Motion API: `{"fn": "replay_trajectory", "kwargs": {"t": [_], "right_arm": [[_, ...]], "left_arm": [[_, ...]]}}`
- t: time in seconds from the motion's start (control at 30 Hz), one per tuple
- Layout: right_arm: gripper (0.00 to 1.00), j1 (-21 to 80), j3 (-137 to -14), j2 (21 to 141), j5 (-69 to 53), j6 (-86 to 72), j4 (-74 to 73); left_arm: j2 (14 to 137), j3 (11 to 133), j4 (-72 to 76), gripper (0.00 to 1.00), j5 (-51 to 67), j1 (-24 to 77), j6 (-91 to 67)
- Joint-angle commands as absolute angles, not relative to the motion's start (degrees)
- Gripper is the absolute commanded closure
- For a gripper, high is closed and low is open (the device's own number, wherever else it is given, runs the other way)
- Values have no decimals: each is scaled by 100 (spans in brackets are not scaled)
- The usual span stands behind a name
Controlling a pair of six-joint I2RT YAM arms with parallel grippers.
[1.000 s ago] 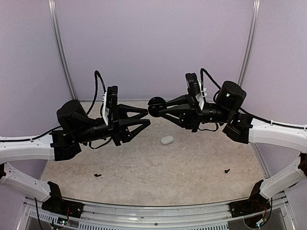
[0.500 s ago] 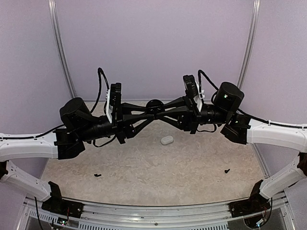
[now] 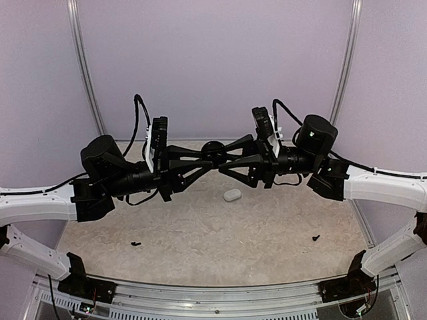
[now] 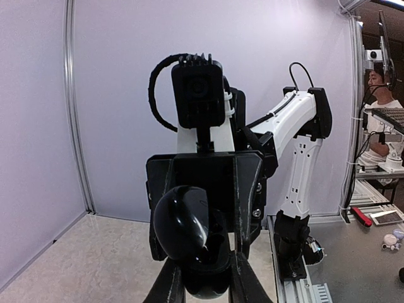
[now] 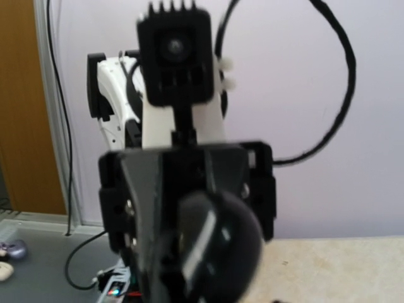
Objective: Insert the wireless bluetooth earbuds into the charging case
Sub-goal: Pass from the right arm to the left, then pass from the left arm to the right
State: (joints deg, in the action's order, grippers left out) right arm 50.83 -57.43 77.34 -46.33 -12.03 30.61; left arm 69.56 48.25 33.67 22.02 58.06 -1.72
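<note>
We saw the left gripper clenched on a glossy black round disc in mid-air. The right gripper faced it, released, jaws parted around that disc. The small white oval plastic object lay on the speckled bench just below.

Soft even light, faint shadows; right wrist view blurred up close; glints on black disc.

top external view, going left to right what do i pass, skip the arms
small black bit on the table → black round object held up in the air → white oval object → second black bit on the table
</note>
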Motion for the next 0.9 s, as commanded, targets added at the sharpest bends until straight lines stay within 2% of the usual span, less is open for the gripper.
{"fn": "replay_trajectory", "kwargs": {"t": [0.0, 0.07, 0.23, 0.47, 0.57, 0.73, 0.87], "right_arm": [[47, 5073, -5908, 7543, -4610, -1109, 2628], [43, 5051, -5961, 7529, -4621, -1065, 2505], [44, 5052, -6135, 7613, -4772, -1062, 2402], [60, 5053, -6302, 7727, -4821, -945, 2146], [60, 5052, -6276, 7687, -4785, -901, 2049], [54, 5053, -6258, 7698, -4725, -852, 1834], [58, 5045, -6256, 7713, -4718, -826, 1718]], "left_arm": [[6688, 4826, 3094, 96, 2186, 5842, -18], [6657, 4826, 2978, 96, 2181, 5840, 104], [6695, 4878, 2830, 97, 2208, 5841, 133], [6691, 4893, 2743, 98, 2141, 5828, 135], [6642, 4881, 2726, 98, 2143, 5803, 132], [6592, 4889, 2708, 98, 2186, 5777, 125], [6551, 4889, 2699, 98, 2188, 5766, 116]]}}
